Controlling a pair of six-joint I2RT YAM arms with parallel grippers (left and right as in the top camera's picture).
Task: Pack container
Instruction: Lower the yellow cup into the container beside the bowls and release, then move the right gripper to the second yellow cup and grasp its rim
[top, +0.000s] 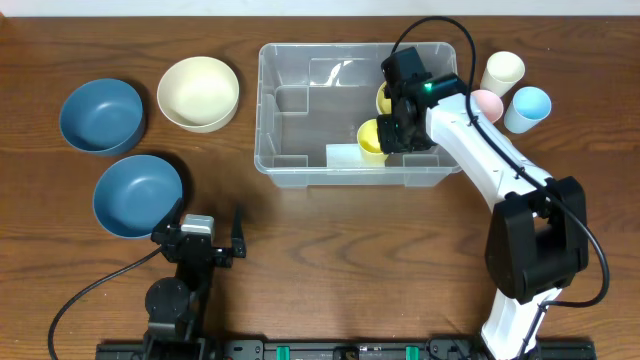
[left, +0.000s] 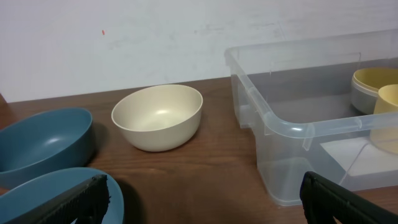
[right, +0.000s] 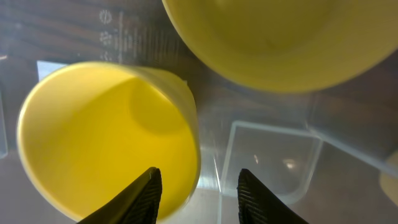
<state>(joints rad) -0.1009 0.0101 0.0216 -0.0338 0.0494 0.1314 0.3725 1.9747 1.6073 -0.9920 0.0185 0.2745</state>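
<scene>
The clear plastic container (top: 264, 110) stands at the table's middle back, and shows in the left wrist view (left: 273, 121) and the right wrist view (right: 267, 155). Inside it are a yellow cup (top: 370, 138) (right: 99, 137) (left: 388, 106) and a yellow bowl (top: 385, 98) (right: 273, 37) (left: 373, 84). My right gripper (top: 405, 130) (right: 198, 196) is down inside the container, open, its fingers straddling the yellow cup's rim without pressing it. My left gripper (top: 203, 222) (left: 202, 199) is open and empty, well above the table, front left.
A cream bowl (top: 198, 92) (left: 158, 115) and two blue bowls (top: 100, 113) (top: 137, 193) sit left of the container. A cream cup (top: 503, 70), a pink cup (top: 487, 103) and a light blue cup (top: 528, 107) stand to its right.
</scene>
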